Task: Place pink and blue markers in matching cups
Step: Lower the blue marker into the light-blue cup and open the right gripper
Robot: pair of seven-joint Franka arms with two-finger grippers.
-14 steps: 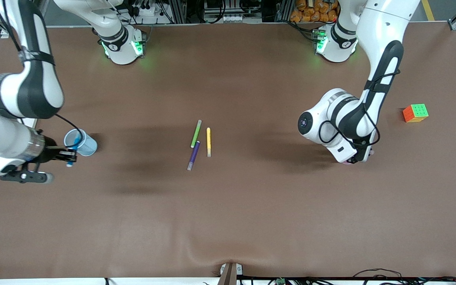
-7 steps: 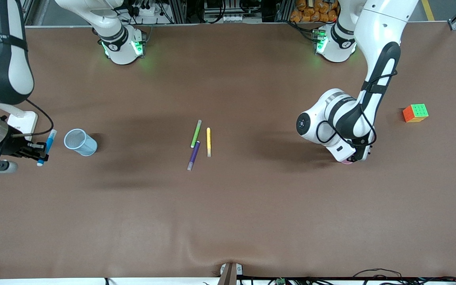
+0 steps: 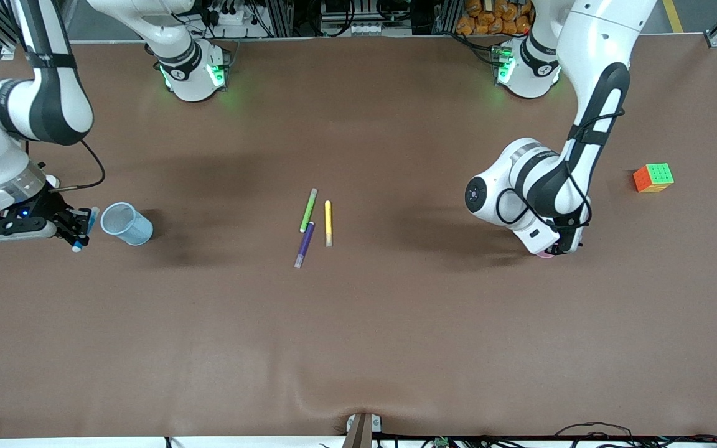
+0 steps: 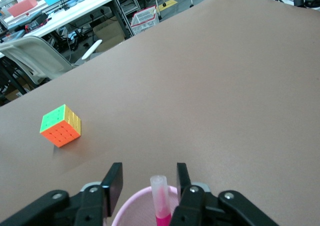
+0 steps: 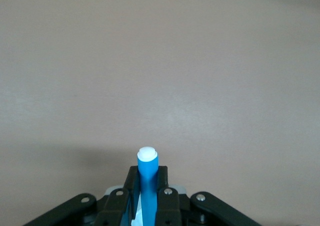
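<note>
Pink marker (image 4: 160, 198) dropped in pink cup (image 4: 131, 208), left gripper (image 4: 148, 182) jaws apart; blue marker (image 5: 147, 178) clamped by right gripper (image 5: 147, 198), blue cup (image 3: 126, 224) unfilled.

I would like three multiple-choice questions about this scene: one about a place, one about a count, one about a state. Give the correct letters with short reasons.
1. Where is the pink marker?
A. standing in the pink cup
B. lying beside the yellow pen
C. on the cube

2. How many pens lie loose mid-table?
A. one
B. three
C. five

3. What does the right gripper do?
A. is open over the blue cup
B. is shut on the blue marker
C. holds the cube

Answers: 1 A, it stands in the cup between the left gripper's open fingers. 2 B, green, yellow, purple. 3 B, fingers clamp it.
</note>
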